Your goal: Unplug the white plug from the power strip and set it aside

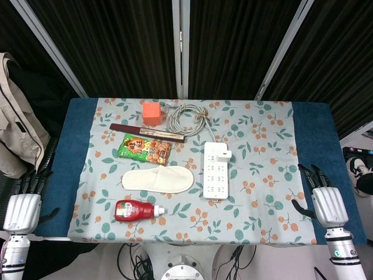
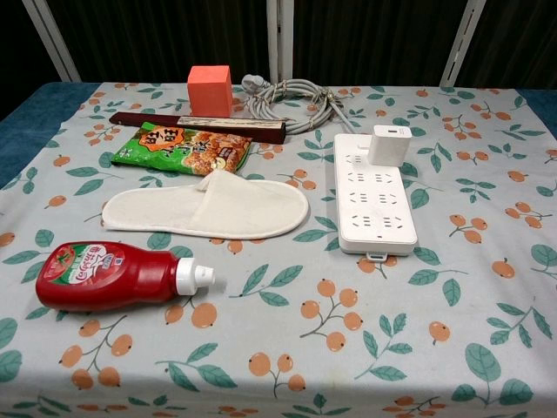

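A white power strip (image 1: 215, 170) (image 2: 372, 203) lies right of the table's middle, long axis running front to back. A white plug (image 1: 224, 154) (image 2: 388, 144) stands in a socket at its far right corner. The strip's grey cable (image 1: 187, 115) (image 2: 293, 97) is coiled behind it. My left hand (image 1: 23, 201) hangs off the table's front left corner, fingers apart and holding nothing. My right hand (image 1: 326, 201) sits at the front right edge, fingers spread and empty, well away from the plug. Neither hand shows in the chest view.
On the floral cloth (image 1: 262, 192) lie a red ketchup bottle (image 1: 137, 210) (image 2: 117, 276), a white slipper (image 1: 157, 178) (image 2: 209, 207), a green snack bag (image 1: 144, 148) (image 2: 181, 149), a dark folded fan (image 1: 147, 133) (image 2: 198, 124) and an orange block (image 1: 152, 112) (image 2: 210, 89).
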You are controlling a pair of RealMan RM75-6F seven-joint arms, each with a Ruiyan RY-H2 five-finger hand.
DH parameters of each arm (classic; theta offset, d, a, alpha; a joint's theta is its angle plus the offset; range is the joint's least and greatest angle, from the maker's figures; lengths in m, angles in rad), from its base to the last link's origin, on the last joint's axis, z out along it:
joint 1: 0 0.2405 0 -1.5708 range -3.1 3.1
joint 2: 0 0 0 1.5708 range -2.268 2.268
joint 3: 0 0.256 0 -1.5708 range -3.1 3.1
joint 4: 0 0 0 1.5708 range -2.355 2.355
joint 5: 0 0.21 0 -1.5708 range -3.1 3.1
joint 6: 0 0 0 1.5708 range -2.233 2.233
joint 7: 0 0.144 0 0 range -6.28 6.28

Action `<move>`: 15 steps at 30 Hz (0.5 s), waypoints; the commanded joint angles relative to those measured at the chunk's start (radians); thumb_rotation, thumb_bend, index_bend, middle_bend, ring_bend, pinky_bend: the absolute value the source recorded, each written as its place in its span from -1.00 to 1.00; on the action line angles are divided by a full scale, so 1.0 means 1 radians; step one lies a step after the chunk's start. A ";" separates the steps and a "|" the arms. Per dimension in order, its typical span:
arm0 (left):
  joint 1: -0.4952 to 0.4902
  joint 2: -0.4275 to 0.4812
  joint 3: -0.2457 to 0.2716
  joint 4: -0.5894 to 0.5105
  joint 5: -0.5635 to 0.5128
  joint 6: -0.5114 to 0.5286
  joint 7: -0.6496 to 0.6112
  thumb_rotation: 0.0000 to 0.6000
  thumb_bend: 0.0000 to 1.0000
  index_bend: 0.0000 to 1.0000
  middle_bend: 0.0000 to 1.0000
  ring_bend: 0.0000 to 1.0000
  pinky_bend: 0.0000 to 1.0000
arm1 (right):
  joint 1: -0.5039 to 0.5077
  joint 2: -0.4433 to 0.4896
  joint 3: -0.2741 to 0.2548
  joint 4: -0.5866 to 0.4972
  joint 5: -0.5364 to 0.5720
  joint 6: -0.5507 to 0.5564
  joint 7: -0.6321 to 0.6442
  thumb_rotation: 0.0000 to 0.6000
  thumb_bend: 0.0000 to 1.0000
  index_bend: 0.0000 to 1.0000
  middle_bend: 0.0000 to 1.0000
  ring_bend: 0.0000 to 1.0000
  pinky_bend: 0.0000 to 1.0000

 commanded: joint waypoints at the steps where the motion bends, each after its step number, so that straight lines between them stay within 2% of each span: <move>1: 0.000 -0.003 -0.001 0.003 -0.006 -0.003 0.006 1.00 -0.77 -0.77 -0.85 -1.00 -1.00 | 0.006 -0.002 0.004 0.000 0.004 -0.008 0.000 1.00 -0.68 -0.99 -0.67 -0.88 -0.58; 11: -0.001 -0.006 -0.002 0.001 -0.009 -0.004 0.026 1.00 -0.77 -0.77 -0.85 -1.00 -1.00 | 0.032 -0.004 0.012 0.001 0.002 -0.036 0.000 1.00 -0.68 -0.99 -0.67 -0.88 -0.58; 15: -0.030 0.010 -0.006 -0.011 0.018 -0.030 0.001 1.00 -0.77 -0.77 -0.85 -1.00 -1.00 | 0.059 0.008 0.036 -0.002 0.007 -0.057 0.024 1.00 -0.68 -0.99 -0.67 -0.88 -0.58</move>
